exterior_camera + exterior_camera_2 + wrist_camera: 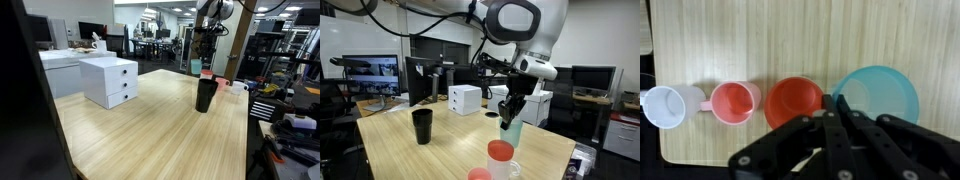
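Closest to the wrist camera, the gripper (837, 103) is seen with its fingers drawn narrowly together, pinched on the left rim of the light blue cup (885, 95), lower right of the frame. Beside it, a red cup (793, 102), pink mug (732, 102) and white mug (668, 106) are lined up leftward on the wooden table (790, 40). Only in the exterior views are the black cup (422, 125) and, farther off, the white drawer unit (110, 80) shown.

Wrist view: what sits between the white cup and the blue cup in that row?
Two things, seen in the wrist view: a pink mug next to the white cup, then a red cup beside the blue cup.
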Controlling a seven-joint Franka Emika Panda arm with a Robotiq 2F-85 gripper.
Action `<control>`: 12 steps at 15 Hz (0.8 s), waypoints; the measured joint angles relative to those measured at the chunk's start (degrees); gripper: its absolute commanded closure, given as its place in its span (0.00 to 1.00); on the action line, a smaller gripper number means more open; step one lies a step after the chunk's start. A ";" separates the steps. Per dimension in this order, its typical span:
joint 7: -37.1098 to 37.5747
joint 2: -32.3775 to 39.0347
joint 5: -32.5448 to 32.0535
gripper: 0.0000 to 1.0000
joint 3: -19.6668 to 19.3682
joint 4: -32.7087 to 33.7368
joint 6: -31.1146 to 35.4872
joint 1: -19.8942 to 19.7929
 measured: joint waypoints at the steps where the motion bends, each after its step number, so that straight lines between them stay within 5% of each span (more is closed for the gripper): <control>1: 0.00 0.00 -0.67 0.95 -0.02 0.00 -0.64 0.16; 12: 0.93 0.00 -6.64 0.95 -0.83 -0.02 -4.30 1.86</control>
